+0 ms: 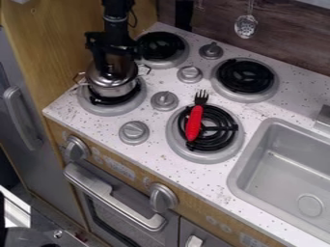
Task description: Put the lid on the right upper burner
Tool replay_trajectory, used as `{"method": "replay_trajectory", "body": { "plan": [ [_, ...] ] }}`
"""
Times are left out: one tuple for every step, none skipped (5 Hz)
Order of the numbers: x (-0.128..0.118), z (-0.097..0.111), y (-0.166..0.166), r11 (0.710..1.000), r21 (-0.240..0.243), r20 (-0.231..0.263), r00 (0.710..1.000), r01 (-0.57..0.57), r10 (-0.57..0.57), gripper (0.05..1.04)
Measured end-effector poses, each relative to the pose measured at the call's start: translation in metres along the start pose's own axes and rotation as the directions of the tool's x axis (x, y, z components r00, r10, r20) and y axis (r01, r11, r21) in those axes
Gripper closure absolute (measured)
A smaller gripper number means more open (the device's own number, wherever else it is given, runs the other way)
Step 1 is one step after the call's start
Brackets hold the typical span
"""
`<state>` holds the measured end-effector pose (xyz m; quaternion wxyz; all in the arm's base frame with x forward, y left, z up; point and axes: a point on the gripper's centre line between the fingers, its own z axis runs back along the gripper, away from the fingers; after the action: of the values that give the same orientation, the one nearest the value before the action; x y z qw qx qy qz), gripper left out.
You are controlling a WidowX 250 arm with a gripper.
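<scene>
Pincer [115, 73] is positioned directly over the pot [118, 90], pointed down. Whether it's spread, pressed together or pinching the lid can't be told from this angle.

Lid [94, 79] is seen at the top of the pot, right under the pincer, with part of its rim exposed beyond the black parts. Whether it's fully seated on the pot or slightly raised can't be told. Contact between pincer and lid can't be confirmed either.

Pot is supported by the left lower burner [122, 108]; wire handles are seen sticking out at both of its sides.

Target, the right upper burner [245, 75], is located well apart from the pot, off to its right in the view and slightly higher. Left upper burner [160, 46] is placed up and to the right of the pot, nearer to it. Right lower burner [219, 131] is found down and to the right of the pot. A fork [195, 120] is laid over that one, red handle across the coil, tines pointed up in the view.

Sink [258, 144] is set well apart from the pot, beyond the fork's burner.
</scene>
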<state>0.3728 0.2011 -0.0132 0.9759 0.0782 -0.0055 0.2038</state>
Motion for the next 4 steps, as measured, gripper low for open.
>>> {"method": "replay_trajectory", "body": {
  "plan": [
    [0.002, -0.001, -0.001, 1.0, -0.005, 0.026, 1.0, -0.003, 0.003, 0.677],
    [-0.003, 0.003, -0.003, 1.0, 0.018, 0.03, 0.999, 0.023, -0.023, 0.817],
    [-0.006, 0.024, -0.016, 0.997, 0.051, 0.082, 0.994, 0.06, -0.065, 0.817],
    [-0.017, 0.063, -0.038, 0.992, 0.083, 0.182, 0.978, 0.091, -0.105, 0.817]
  ]
}}
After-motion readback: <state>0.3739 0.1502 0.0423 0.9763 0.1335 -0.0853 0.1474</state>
